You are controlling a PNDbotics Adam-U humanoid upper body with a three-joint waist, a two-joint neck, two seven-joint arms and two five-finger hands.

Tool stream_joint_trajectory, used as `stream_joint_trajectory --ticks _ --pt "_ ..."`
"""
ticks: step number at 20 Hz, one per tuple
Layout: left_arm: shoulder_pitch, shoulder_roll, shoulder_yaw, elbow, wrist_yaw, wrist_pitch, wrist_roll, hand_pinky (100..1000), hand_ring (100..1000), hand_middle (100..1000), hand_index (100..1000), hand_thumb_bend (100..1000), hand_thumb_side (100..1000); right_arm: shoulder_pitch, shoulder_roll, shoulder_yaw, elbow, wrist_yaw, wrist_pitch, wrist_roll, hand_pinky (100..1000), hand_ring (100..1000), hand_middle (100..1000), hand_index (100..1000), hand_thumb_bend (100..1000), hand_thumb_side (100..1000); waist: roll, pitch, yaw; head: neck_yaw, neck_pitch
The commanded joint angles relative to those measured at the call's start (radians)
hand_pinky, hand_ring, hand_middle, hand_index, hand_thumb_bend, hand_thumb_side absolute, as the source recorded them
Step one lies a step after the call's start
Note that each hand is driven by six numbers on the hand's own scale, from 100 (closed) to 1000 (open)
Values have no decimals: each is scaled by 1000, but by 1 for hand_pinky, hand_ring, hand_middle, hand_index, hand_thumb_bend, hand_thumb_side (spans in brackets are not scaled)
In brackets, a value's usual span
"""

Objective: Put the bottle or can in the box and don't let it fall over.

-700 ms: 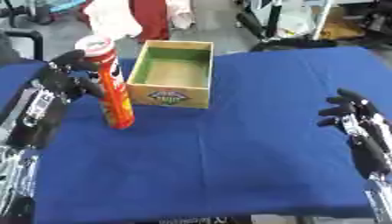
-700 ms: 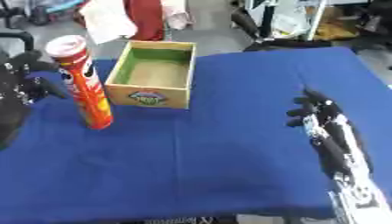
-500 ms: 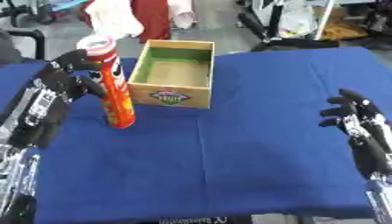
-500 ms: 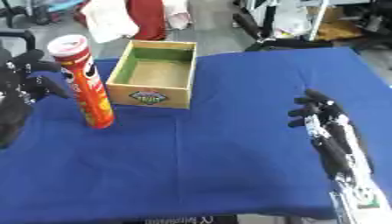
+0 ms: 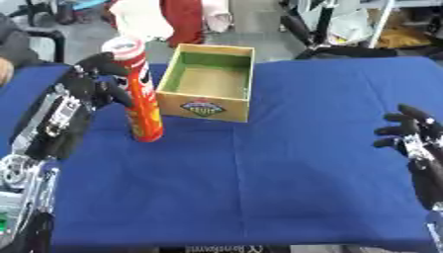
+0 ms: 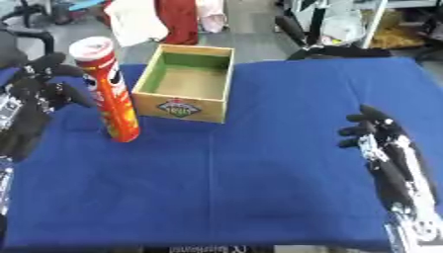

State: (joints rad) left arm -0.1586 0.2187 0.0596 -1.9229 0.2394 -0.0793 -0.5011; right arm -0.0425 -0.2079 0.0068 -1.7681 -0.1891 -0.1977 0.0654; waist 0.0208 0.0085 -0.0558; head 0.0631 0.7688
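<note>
Standing upright on the blue table (image 5: 286, 173), the red can (image 5: 138, 89) sits just left of the wooden box (image 5: 210, 81), its base on the cloth. Left hand (image 5: 86, 89) is open beside the can's upper half. Right hand (image 6: 372, 136) hovers at near right, fingers loosely bent, holding nothing; clothing (image 5: 169, 20) hangs beyond the far edge.

No lettering I can read anywhere. The wooden box (image 5: 211, 81) near the far edge of my table (image 5: 286, 178) carries a diamond-shaped label (image 5: 200, 107) on its front wall, its wording too blurred. The red can (image 6: 107, 90) at my left hand (image 5: 86, 89) shows white marks I can't decipher.
</note>
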Motion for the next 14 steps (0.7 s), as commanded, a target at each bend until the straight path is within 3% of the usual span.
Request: stream_joint_trajectory --ticks 1,4,6,12,14 --pt "-11 10 4 -19 -13 -1 -7 641 585 737 917 100 680 -9 -14 -3 -21 -1 -1 0 559 641 694 833 100 445 -3 -5 -2 -2 1" --pt "-11 9 4 -19 -15 -2 -8 641 585 737 917 100 680 -9 -14 -3 -21 -1 -2 0 559 641 694 833 100 445 -3 -5 -2 -2 1" --pt "-18 20 6 -25 -20 -5 -8 653 623 773 934 100 634 -7 -14 -3 -20 1 -1 1 558 641 694 833 100 441 -1 -9 -3 -5 0" --pt "-92 161 32 -64 -98 -46 30 712 737 847 979 100 572 -3 -21 0 -16 8 -1 9 559 641 694 833 100 440 13 -22 -10 -18 1" --pt "-128 213 34 -42 -130 -48 31 736 774 879 1000 100 604 -2 -27 -1 -14 11 -1 9 558 641 694 834 100 440 20 -26 -10 -26 1"
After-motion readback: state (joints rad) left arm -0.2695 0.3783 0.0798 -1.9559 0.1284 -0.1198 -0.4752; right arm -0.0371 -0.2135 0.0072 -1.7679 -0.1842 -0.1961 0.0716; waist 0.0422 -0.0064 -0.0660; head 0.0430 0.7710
